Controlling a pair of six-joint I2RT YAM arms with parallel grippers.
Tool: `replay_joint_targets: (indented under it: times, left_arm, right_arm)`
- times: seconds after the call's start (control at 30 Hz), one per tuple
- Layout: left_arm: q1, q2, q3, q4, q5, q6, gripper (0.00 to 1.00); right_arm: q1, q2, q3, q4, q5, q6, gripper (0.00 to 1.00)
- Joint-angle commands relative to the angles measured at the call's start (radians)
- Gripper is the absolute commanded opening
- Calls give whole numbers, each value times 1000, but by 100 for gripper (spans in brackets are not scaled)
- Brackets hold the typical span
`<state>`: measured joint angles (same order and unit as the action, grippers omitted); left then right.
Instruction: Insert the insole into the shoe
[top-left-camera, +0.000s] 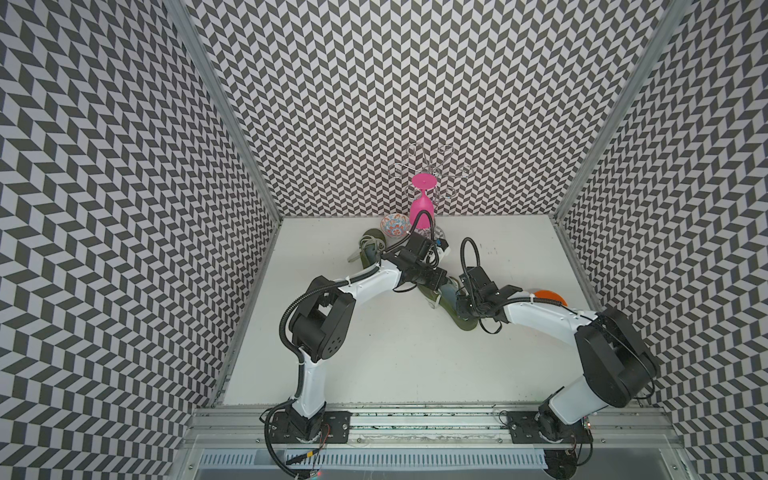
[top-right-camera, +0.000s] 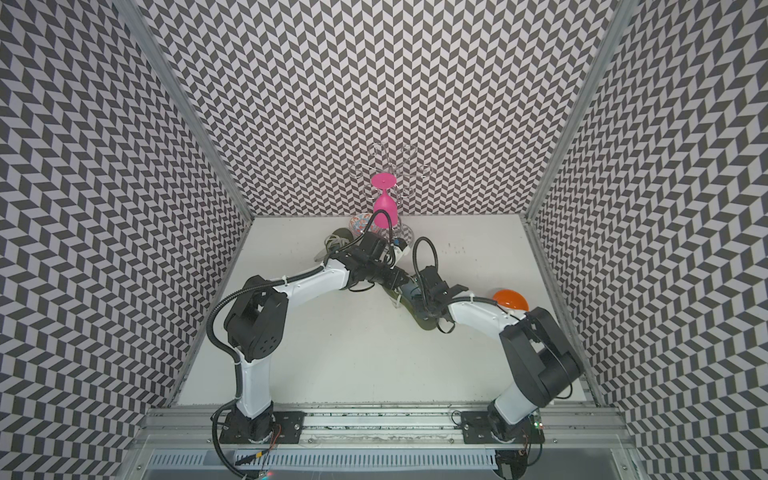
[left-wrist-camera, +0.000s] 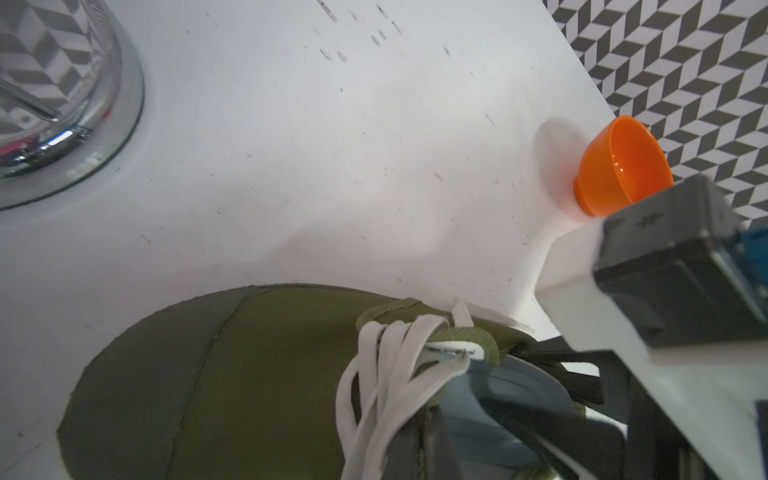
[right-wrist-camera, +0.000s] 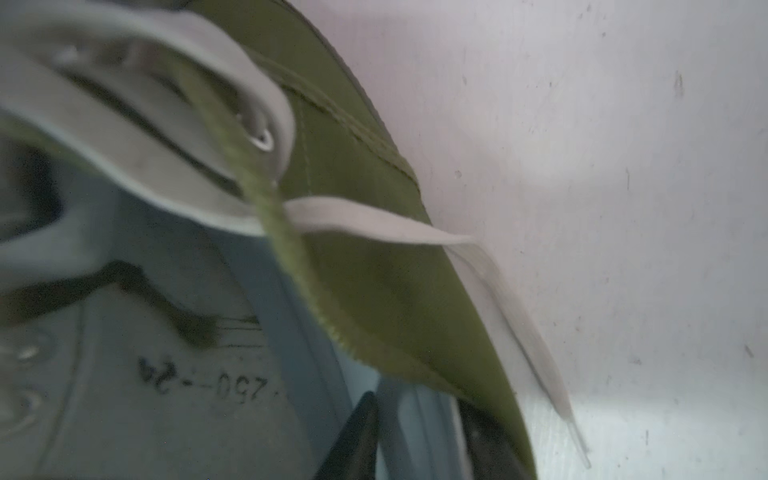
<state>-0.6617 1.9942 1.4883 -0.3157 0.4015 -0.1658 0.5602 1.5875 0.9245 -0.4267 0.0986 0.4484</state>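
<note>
White table (top-left-camera: 395, 365) bears an olive shoe (top-left-camera: 465, 323), second shoe (top-left-camera: 369, 249), orange bowl (top-left-camera: 549, 296), patterned bowl (top-left-camera: 392, 226)

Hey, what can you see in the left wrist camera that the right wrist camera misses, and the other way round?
Only the left wrist view: the orange bowl and a shiny chrome base. Only the right wrist view: the printed size marking on the shoe's inner lining. Both: the olive shoe, its white laces, the grey-blue insole at its opening, and the white table.
</note>
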Motion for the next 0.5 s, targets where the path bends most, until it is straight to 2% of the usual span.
replay_joint_targets:
  times: [0.0, 0.27, 0.4, 0.47]
  left_arm:
    - [-7, -54, -46, 106, -96, -80, 0]
    - [-10, -30, -26, 88, -158, -81, 0]
    - [-10, -26, -18, 94, -166, -83, 0]
    - [-10, -19, -5, 86, -166, -81, 0]
  right_arm:
    - [3, -3, 54, -79, 25, -2, 47]
    - [-17, -41, 133, -177, 71, -12, 55]
    - [-32, -65, 129, -193, 71, -9, 54]
    - [-44, -67, 109, -185, 53, -12, 50]
